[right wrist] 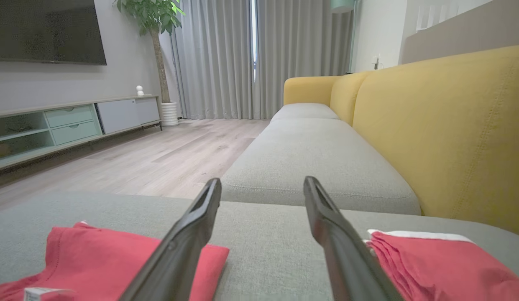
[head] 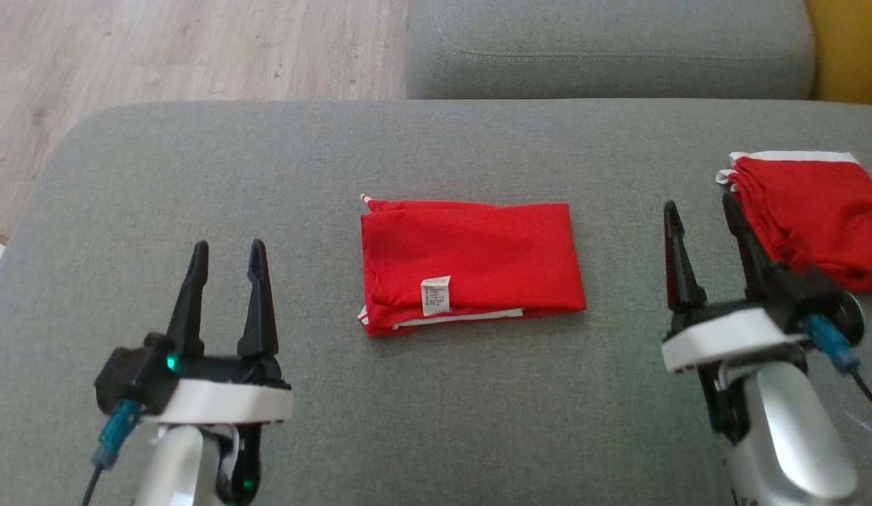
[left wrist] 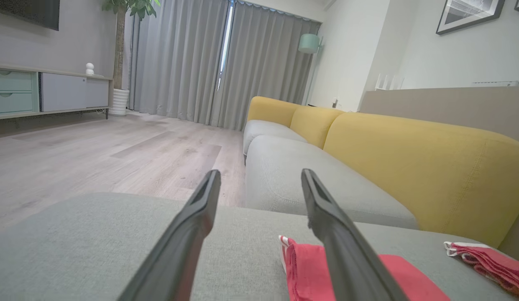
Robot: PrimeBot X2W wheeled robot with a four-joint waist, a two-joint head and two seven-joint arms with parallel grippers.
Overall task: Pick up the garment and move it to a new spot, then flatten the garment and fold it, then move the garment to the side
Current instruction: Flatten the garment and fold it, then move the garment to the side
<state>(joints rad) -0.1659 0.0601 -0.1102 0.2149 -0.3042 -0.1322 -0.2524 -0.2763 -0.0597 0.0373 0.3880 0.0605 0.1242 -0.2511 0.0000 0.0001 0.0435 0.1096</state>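
A folded red garment (head: 471,263) lies at frame centre on the grey cushion (head: 436,140), with a second red garment (head: 815,218) at the right edge. The left gripper (head: 228,246) at lower left and the right gripper (head: 700,204) just beside the second garment both have jaws spread and empty.

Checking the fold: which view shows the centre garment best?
Head view: the whole centre garment, folded, label up. Left wrist view catches one end behind a finger; right wrist view, a low partial side.

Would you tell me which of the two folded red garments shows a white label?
The middle garment: its white label faces up near its front edge. The right-edge garment has white trim but no visible label.
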